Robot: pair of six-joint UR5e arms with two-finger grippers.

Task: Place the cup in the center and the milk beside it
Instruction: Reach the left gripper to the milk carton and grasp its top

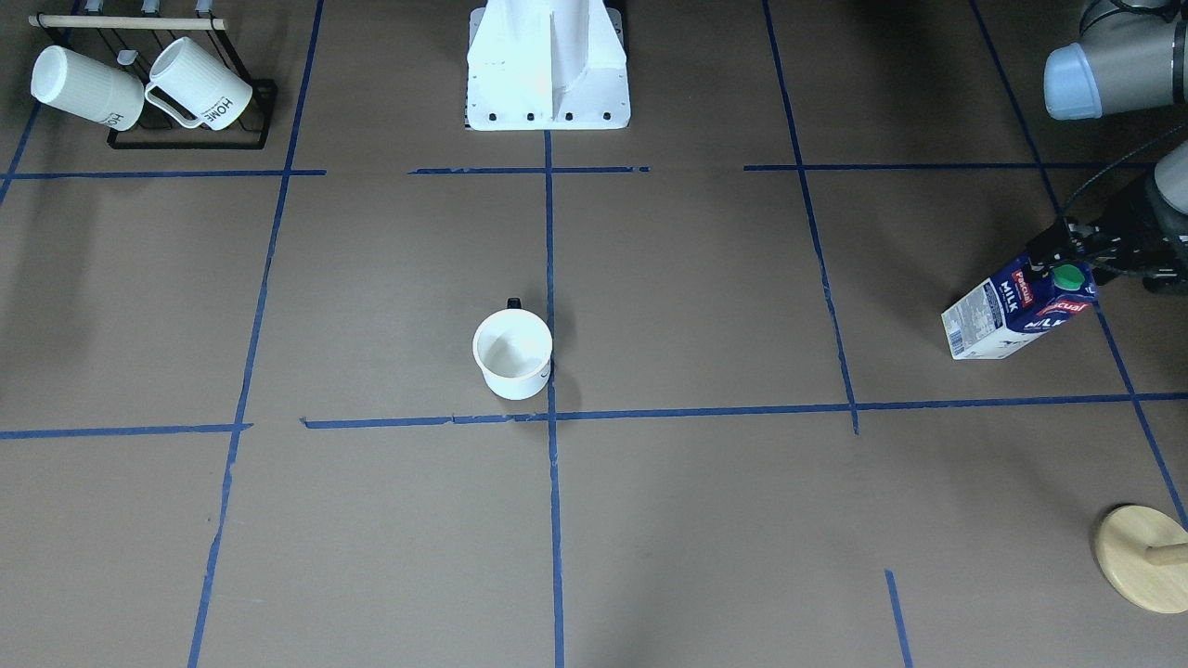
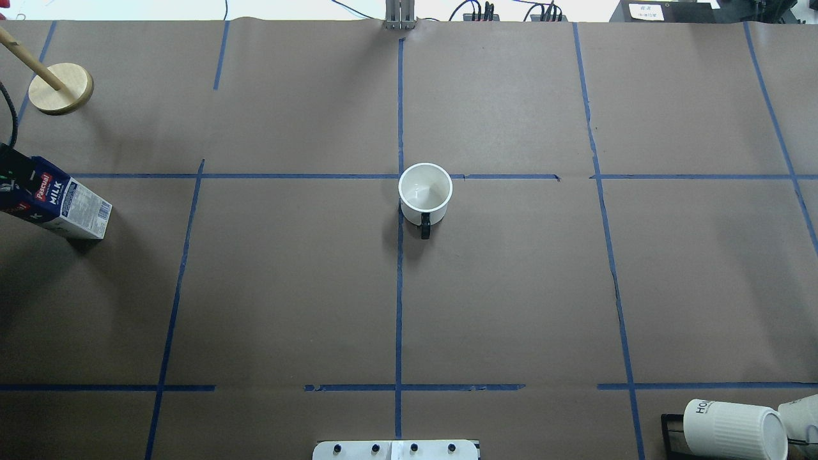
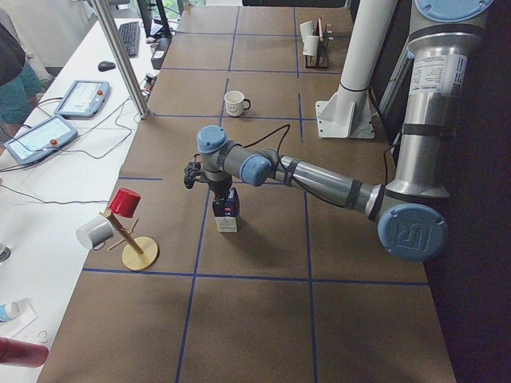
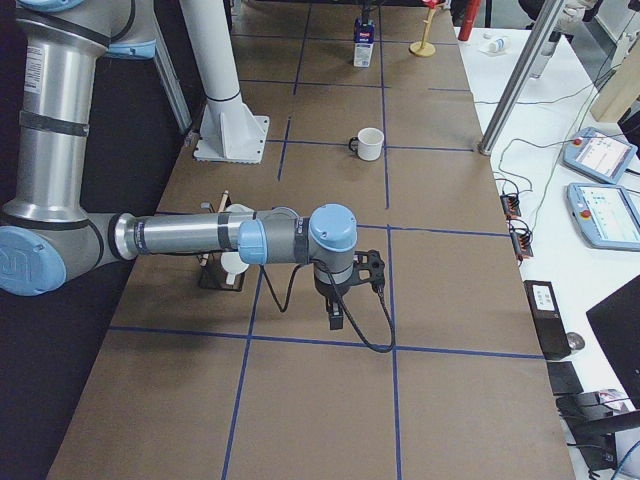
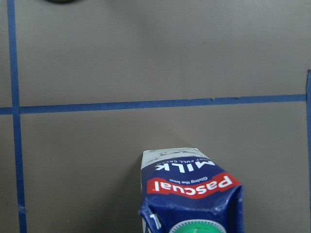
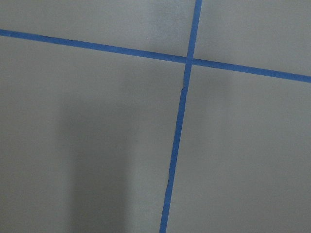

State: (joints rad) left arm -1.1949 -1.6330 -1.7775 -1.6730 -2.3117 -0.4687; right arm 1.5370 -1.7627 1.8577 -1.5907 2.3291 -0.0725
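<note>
The cup is a smooth white mug with a small black handle. It stands upright at the table's middle, by the crossing of the blue tape lines, and also shows in the overhead view. The milk is a blue and white "Pascual" carton with a green cap. It stands at the table's left end. My left gripper sits at the carton's top. The left wrist view shows the carton's top close below but no fingers, so I cannot tell whether the jaws clamp it. My right gripper points down at bare table; I cannot tell its state.
A black rack holds two ribbed "HOME" mugs at the robot's near right corner. A wooden peg stand is beyond the milk. The white robot base stands at the near edge. Blue tape lines grid the brown table.
</note>
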